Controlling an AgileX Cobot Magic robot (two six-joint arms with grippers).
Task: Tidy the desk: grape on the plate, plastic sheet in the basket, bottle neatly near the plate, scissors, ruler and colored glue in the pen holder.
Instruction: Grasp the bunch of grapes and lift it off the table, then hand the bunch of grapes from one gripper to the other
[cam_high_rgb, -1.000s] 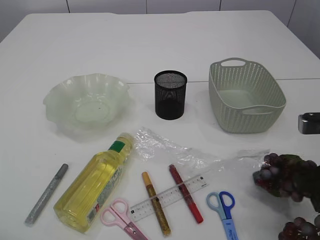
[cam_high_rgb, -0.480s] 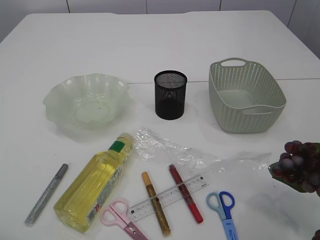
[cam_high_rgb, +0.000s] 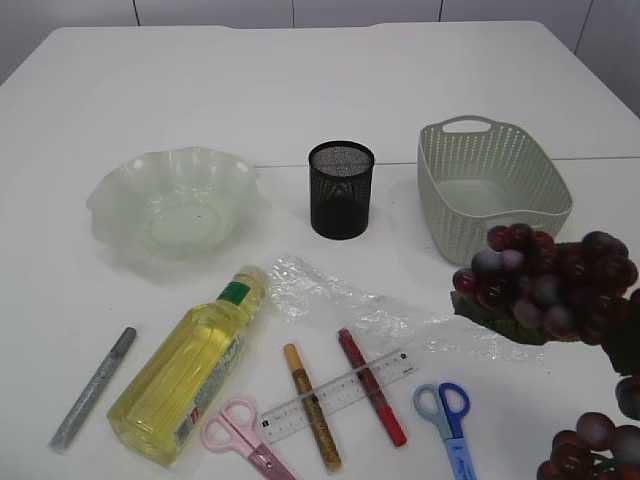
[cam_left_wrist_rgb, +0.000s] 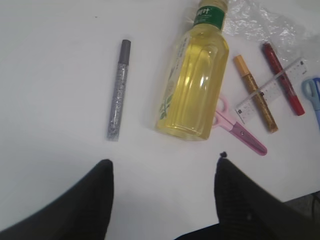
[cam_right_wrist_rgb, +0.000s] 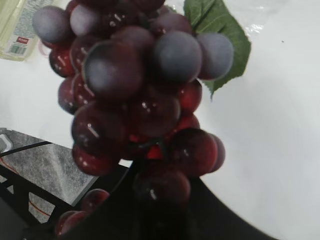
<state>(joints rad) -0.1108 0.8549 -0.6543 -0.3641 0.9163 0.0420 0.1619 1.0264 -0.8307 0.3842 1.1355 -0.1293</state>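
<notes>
The big bunch of dark purple artificial grapes (cam_high_rgb: 545, 280) hangs in the air at the right, green leaf beneath, over the crumpled clear plastic sheet (cam_high_rgb: 380, 310). The pale green ruffled plate (cam_high_rgb: 172, 208) sits empty at left, the black mesh pen holder (cam_high_rgb: 341, 189) upright mid-desk, the grey-green woven basket (cam_high_rgb: 492, 190) beside it. The yellow-liquid bottle (cam_high_rgb: 190, 365) lies on its side. Silver (cam_high_rgb: 93, 388), gold (cam_high_rgb: 312, 407) and red (cam_high_rgb: 371, 387) glitter pens, the clear ruler (cam_high_rgb: 338, 394), pink scissors (cam_high_rgb: 245, 437) and blue scissors (cam_high_rgb: 447, 413) lie flat up front.

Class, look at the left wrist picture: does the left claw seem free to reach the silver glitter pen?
Probably yes. The left claw hangs open and empty above bare table, and the silver glitter pen lies alone just ahead, apart from the bottle, with nothing between them.
</notes>
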